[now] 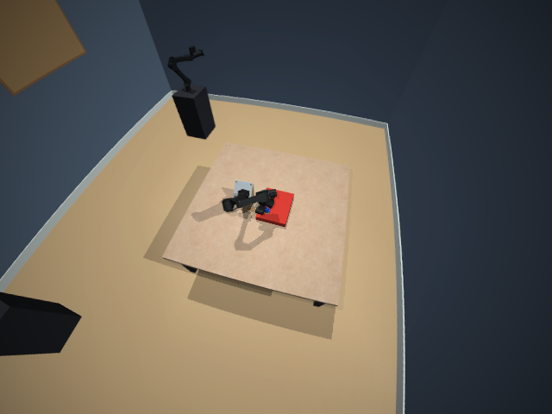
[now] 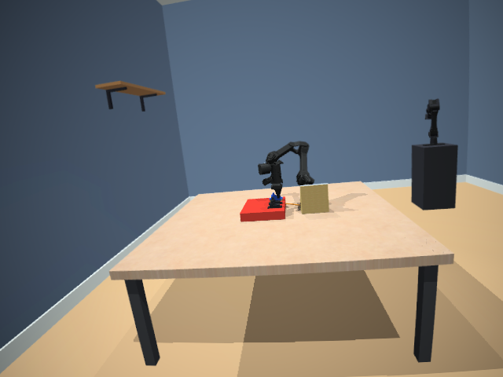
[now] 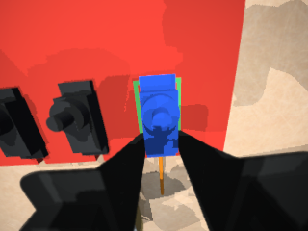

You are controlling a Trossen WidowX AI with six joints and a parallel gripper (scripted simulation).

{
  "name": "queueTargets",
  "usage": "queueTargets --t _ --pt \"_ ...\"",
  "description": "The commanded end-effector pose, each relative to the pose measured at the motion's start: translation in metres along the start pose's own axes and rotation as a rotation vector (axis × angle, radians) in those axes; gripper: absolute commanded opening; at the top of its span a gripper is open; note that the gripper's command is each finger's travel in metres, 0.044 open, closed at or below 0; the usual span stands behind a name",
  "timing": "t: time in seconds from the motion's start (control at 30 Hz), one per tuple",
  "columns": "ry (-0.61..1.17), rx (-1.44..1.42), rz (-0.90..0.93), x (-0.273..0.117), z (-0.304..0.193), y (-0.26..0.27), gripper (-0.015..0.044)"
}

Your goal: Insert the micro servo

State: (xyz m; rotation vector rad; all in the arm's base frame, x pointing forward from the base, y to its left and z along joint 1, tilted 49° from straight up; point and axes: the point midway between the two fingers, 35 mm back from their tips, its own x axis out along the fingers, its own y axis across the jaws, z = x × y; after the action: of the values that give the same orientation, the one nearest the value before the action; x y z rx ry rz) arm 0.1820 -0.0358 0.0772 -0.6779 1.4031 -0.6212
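The red deck [image 1: 282, 208] [image 2: 259, 209] [image 3: 159, 29] is carried by the worktop [image 1: 294, 258] [image 2: 227, 243] and is set well in from all the worktop's edges. Open room is left on the worktop on the side of the deck facing the exterior camera, while by the deck's right side, as that camera sees it, a tan upright panel [image 2: 314, 199] is stood near, with a gap between the two. The blue micro servo [image 1: 266, 210] [image 2: 274, 197] [image 3: 161, 115] is placed close to one edge of the deck, near a corner, at the green-outlined pocket [image 3: 137, 103]; green is shown along both of its long sides. Whether its ears are flat on the deck cannot be told.

One blue servo is counted, along with one green outline, one orange cable [image 2: 291, 204] [image 3: 162, 175] and two black servos [image 3: 77, 117] [image 3: 19, 124] in a row beside the blue one. The cable is run out past the deck's edge.

The blue servo is grasped by the gripper [image 1: 264, 208] [image 2: 277, 195] [image 3: 162, 137], its fingers pressed to the sides at the cable end. The output shaft is pointed up. The arm [image 1: 253, 200] [image 2: 290, 147] is arched over from its base side, with the forearm sloped down and the wrist hung nearly upright above the deck.
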Motion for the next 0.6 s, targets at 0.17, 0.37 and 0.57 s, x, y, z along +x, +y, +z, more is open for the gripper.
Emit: queueTargets --t 0.17,0.37,0.57 --pt "-0.005 -0.003 -0.003 0.0082 0.0005 -0.0003 0.0000" --pt "-0.005 -0.003 -0.003 0.0091 -0.0001 0.0000 0.0053" --pt "-0.005 -0.003 -0.003 0.0092 -0.0003 0.0001 0.0188"
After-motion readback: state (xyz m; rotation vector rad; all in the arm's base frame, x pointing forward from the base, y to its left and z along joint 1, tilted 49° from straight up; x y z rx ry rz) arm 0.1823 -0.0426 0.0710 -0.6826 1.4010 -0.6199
